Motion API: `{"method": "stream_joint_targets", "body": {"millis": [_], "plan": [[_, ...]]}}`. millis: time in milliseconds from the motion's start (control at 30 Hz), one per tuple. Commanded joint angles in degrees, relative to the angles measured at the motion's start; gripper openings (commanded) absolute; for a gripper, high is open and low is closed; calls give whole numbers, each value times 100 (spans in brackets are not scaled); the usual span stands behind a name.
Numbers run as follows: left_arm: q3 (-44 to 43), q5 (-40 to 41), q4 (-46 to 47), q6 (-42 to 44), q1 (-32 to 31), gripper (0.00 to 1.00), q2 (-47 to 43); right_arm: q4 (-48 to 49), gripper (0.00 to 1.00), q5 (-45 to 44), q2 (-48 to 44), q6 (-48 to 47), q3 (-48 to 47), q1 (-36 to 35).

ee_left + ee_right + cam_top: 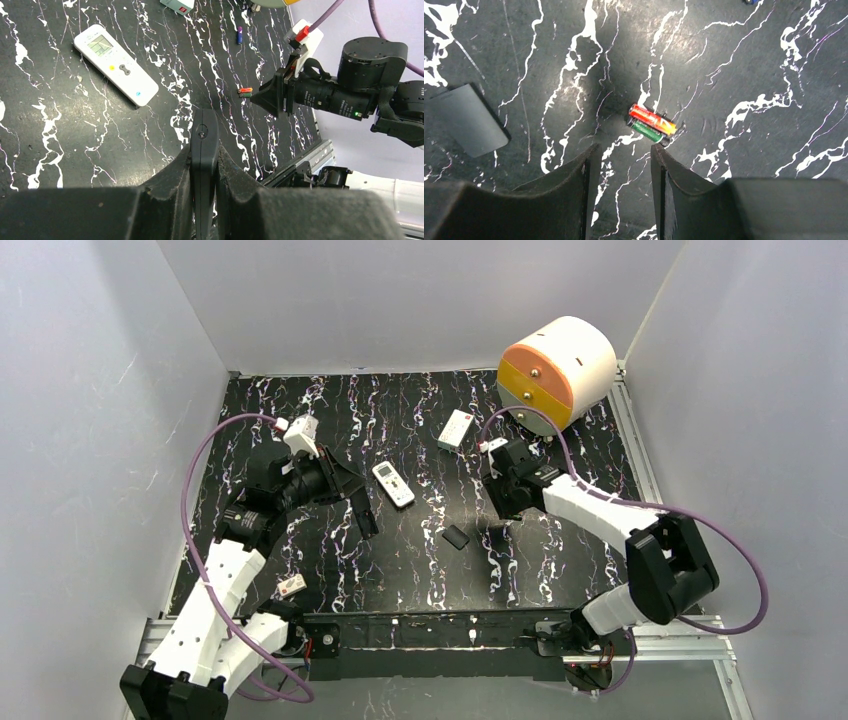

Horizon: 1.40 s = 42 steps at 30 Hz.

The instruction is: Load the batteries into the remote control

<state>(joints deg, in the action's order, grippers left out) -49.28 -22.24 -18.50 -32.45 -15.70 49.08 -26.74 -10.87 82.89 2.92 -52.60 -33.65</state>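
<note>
Batteries (pixel 651 125) side by side, just beyond right pincer (pixel 624 152), jaws parted

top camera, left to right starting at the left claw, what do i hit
left claw clamped on a black bar → remote control → dark flat cover → right claw → orange and white drum; white box skipped, it lines up with the cover

Matt marbled table (pixel 420 560); smooth white plastic remote control (pixel 393 484); glossy batteries (pixel 651 124); matt black bar (pixel 204 150).
</note>
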Motion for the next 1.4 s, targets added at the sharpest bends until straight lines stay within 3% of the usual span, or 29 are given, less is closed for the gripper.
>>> {"method": "stream_joint_targets", "body": {"millis": [0, 167, 367, 567, 900, 1367], "plan": [[-3, -186, -9, 159, -12, 0, 31, 279, 49, -225, 241, -265, 15, 25], [6, -176, -68, 214, -7, 0, 28, 76, 49, -744, 642, 90, -174, 26], [23, -174, -74, 222, -6, 0, 56, 567, 49, -682, 345, 445, -28, 29], [23, -168, -60, 229, -7, 0, 82, 432, 44, -848, 512, 568, -61, 41], [39, -226, -46, 208, -9, 0, 126, 480, 41, -502, 788, -189, -55, 101], [41, -314, 47, 125, -11, 0, 203, 538, 41, -536, 1223, -191, -176, 196]]}}
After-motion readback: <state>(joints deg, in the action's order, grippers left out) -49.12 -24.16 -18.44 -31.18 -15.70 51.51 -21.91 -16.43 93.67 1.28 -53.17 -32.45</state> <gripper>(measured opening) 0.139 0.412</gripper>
